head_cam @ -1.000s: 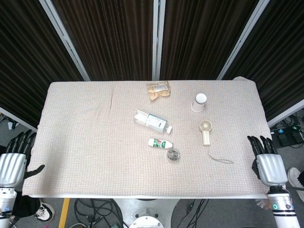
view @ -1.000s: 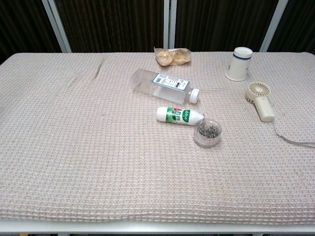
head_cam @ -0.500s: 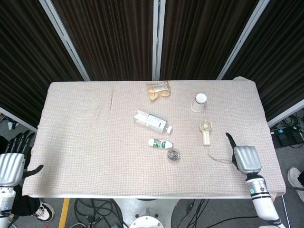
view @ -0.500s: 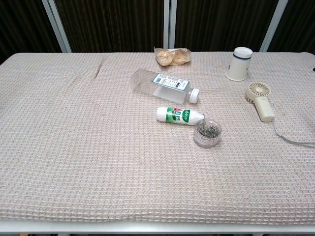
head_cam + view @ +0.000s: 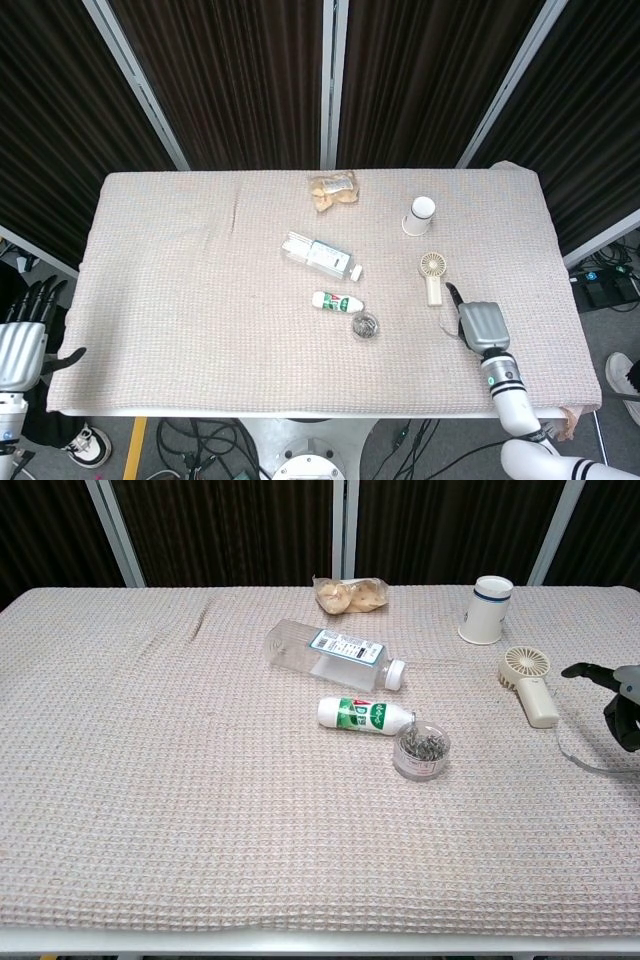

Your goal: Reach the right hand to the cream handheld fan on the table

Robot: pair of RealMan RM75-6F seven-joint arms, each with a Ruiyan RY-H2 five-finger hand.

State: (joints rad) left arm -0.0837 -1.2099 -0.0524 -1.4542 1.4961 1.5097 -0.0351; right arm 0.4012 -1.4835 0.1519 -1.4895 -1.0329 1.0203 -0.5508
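The cream handheld fan [image 5: 433,276] lies flat on the table, round head toward the far side; the chest view shows the fan [image 5: 529,683] at the right with its thin cord trailing off right. My right hand [image 5: 476,322] hovers over the table just near-right of the fan's handle, holding nothing; a dark fingertip points toward the fan. At the right edge of the chest view my right hand [image 5: 616,694] shows only partly, fingers apart, a short gap from the fan. My left hand [image 5: 24,335] hangs off the table's near-left corner, fingers spread, holding nothing.
A white paper cup [image 5: 420,214] stands just beyond the fan. Mid-table lie a clear bottle [image 5: 320,255], a small white-green bottle [image 5: 337,300] and a round clear tub of pins [image 5: 365,325]. A snack bag [image 5: 333,189] sits near the far edge.
My right hand has moved from the table's near-right edge leftward and inward over the cloth, closing on the fan, and now enters the chest view. The left hand drifted slightly lower.
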